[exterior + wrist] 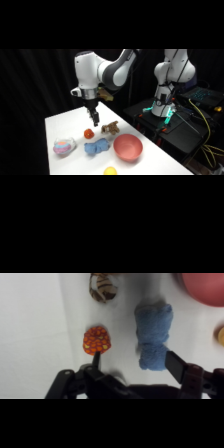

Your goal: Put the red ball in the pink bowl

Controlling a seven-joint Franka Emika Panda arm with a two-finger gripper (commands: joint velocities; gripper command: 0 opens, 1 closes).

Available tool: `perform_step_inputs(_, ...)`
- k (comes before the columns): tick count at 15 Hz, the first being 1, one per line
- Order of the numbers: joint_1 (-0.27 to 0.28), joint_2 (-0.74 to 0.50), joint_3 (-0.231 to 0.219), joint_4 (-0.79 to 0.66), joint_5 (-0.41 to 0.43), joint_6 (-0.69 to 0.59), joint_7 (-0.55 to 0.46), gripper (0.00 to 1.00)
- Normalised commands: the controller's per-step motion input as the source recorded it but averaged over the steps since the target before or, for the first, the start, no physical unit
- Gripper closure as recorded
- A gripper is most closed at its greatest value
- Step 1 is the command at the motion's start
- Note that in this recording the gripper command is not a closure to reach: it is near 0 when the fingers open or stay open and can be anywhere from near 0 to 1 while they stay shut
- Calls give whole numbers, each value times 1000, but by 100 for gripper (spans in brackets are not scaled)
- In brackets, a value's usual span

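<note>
The claw [134, 360] stood wide open above the white worktop [65, 120] and held nothing. In the wrist view its two dark fingers [175, 365] rose from the lower edge well apart: one fingertip pointed at the near edge of the red ball [96, 340], touching it or just short of it, which could not be told, while the other sat beside the lower end of a blue plush toy [153, 335]. The ball therefore lay at one side of the opening and not squarely between the fingers, and the blue toy filled much of the gap. The red ball showed as a small round thing, red-orange, with a pattern of lighter yellow-orange spots over its surface, resting on the worktop. In the side view the claw [93, 119] hung from the arm just above and a little behind the red ball [89, 133]. The pink bowl [128, 147] sat on the worktop further off, beyond the blue plush toy [97, 147] from the ball, its hollow facing up with nothing seen in it; in the wrist view only a piece of the pink bowl [205, 286] showed at the far corner. A brown striped plush toy [103, 286] lay ahead of the claw, past the ball.
</note>
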Motion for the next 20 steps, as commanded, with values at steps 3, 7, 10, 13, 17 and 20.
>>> perform_step_inputs(3,-55,483,-56,486,-23,-48,63,0)
perform_step_inputs(7,-15,469,-2,517,32,-172,60,0)
perform_step_inputs(10,-38,439,26,560,79,-251,2,0)
perform_step_inputs(13,-86,363,28,538,98,-291,-47,0)
perform_step_inputs(17,-77,228,15,445,78,-274,-61,0)
perform_step_inputs(20,-42,138,8,327,64,-202,-51,100)
